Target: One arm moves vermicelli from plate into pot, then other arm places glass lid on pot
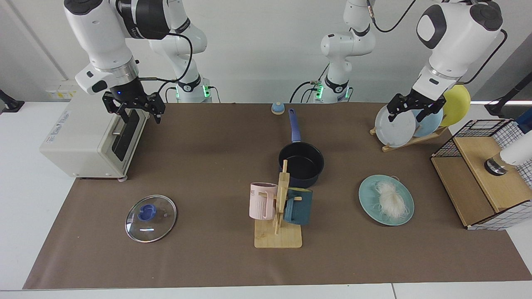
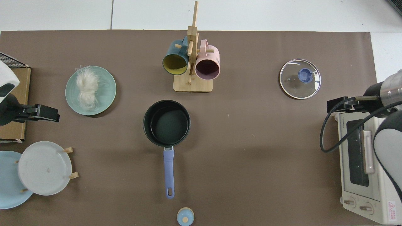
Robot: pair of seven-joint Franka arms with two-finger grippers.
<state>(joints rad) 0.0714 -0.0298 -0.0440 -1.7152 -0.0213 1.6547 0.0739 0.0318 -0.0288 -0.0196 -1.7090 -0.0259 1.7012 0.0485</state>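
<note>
1. The left gripper, black and two-fingered on its white jointed arm, hung in the air in front of the upright plates in the wooden rack. Its fingers were spread apart and held nothing.
2. In the top view that same gripper showed near the teal-green plate, apart from it and closer to the wire basket with a wooden box.
3. The right gripper, also black, hovered over the front edge of the white toaster oven. Its fingers stood parted and empty.
4. The wispy bundle of thin white vermicelli lay on the round flat teal-green plate, which rested on the brown mat, well apart from the pot.
5. The small dark navy pot, black inside, stood upright near the middle of the mat with nothing in it; its long blue handle pointed toward the arms' bases.
6. The round clear glass lid with its metal rim and blue knob lay flat on the mat, well apart from the pot.
7. A wooden mug tree carrying a pink mug and a dark teal mug stood just in front of the pot.
8. A small blue knob-like object sat at the far edge of the mat, beyond the handle's end.
</note>
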